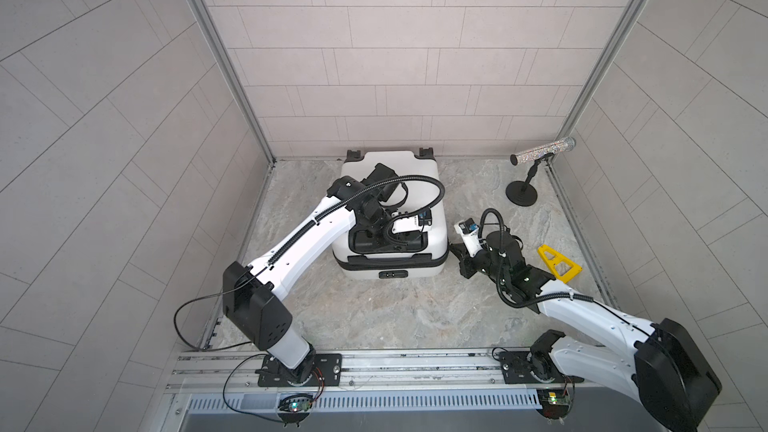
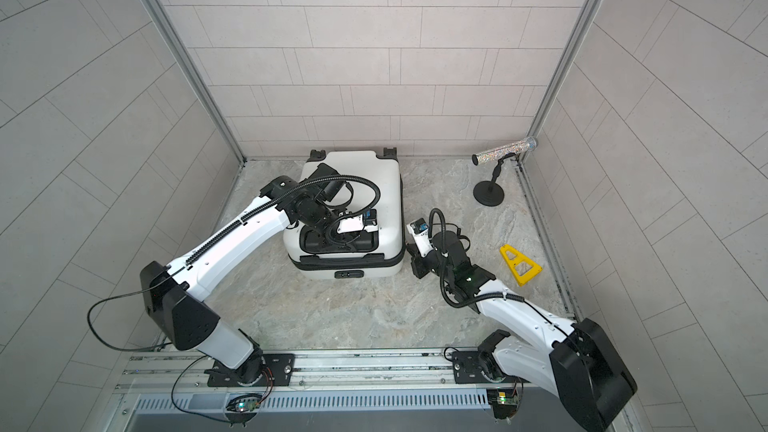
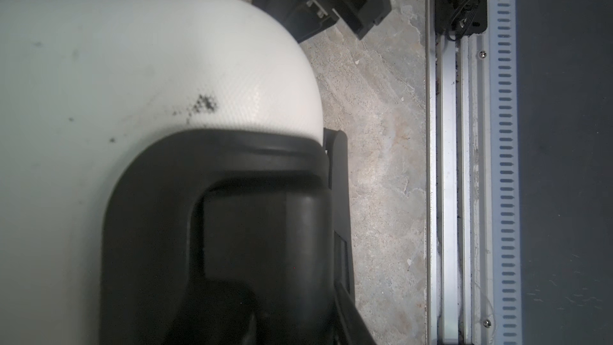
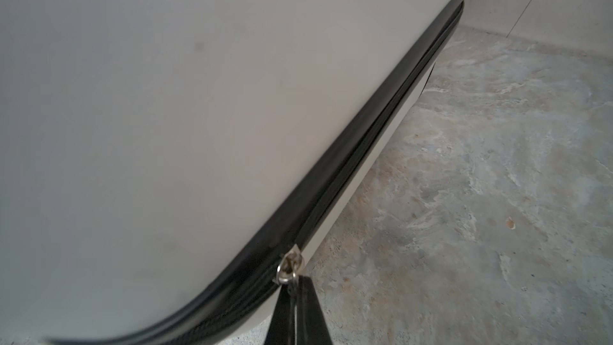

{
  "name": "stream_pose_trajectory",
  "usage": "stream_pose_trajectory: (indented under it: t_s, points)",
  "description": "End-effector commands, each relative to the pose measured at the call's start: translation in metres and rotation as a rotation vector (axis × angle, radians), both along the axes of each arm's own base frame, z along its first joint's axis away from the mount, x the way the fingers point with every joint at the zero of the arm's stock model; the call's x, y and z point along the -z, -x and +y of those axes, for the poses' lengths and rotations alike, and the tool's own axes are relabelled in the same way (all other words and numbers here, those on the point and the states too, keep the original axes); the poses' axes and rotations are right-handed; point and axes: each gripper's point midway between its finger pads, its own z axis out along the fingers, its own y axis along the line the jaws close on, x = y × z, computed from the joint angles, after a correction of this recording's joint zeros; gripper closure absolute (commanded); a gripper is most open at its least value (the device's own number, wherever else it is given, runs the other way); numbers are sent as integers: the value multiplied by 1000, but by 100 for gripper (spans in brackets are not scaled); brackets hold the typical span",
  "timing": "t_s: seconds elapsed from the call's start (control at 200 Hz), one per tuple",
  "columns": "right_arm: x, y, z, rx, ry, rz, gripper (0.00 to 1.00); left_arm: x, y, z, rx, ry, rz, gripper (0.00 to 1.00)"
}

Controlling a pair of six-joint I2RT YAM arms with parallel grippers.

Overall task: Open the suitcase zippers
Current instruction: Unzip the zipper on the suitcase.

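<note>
While our left gripper [image 1: 374, 239] seems to steady the suitcase [image 1: 388, 170] flat by the back wall [image 1: 415, 76], we cannot tell how its jaws stand. Our right gripper [image 4: 296, 288] pinches the zipper pull [image 4: 290, 265], likely to drag it open.

So the suitcase [image 3: 166, 61] shell is white plastic with a fine pebbly grain and a soft sheen, plus a few dark smudges. The zipper band [image 4: 365, 134] looks like matt black cloth, and the zipper pull [image 4: 291, 265] is shiny silver metal. My right gripper [image 4: 294, 288] is matt black plastic. The floor [image 4: 481, 194] is dull, mottled and stone-look. At the case's 3 o'clock there's a yellow plastic piece [image 1: 559, 263].
</note>
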Motion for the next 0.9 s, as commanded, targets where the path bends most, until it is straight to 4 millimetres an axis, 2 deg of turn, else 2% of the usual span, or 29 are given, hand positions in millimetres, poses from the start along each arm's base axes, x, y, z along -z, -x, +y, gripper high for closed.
stream_pose_trajectory:
  t_s: [0.0,0.07,0.08,0.12,0.27,0.365,0.395,0.435,0.505,0.546,0.671,0.736,0.816,0.891]
  points:
    - [-29,-38,-9,93,-20,-86,100,-34,42,-13,165,156,-10,93]
    - [-24,-53,-12,101,-22,-72,100,-33,51,-15,191,167,3,93]
    - [-31,-59,-12,104,-30,-86,100,-33,52,-15,194,170,4,93]
    - [-36,-72,-14,115,-44,-91,100,-34,59,-16,214,185,10,93]
    - [-41,-121,-18,144,-45,-92,100,-29,83,-18,273,198,33,93]
    - [-42,-141,-17,133,-47,-88,100,-22,85,-18,241,191,20,85]
    - [-42,-141,-15,111,-46,-88,100,-20,79,-17,196,184,1,79]
    - [-43,-139,-13,95,-48,-82,100,-21,62,-18,92,172,-47,65]
    - [-40,-130,-11,88,-48,-84,100,-33,24,-15,-131,164,-145,41]
    - [-38,-126,-10,88,-48,-86,100,-39,12,-13,-200,165,-177,32]
    - [-25,-114,-9,90,-45,-56,100,-54,-4,-10,-320,188,-189,21]
    - [-21,-110,-8,84,-38,-51,100,-64,-20,-2,-456,207,-177,16]
    - [-19,-106,-7,76,-29,-44,100,-73,-47,23,-686,202,-160,13]
    - [-20,-105,-4,66,-27,-45,100,-75,-75,59,-947,188,-110,10]
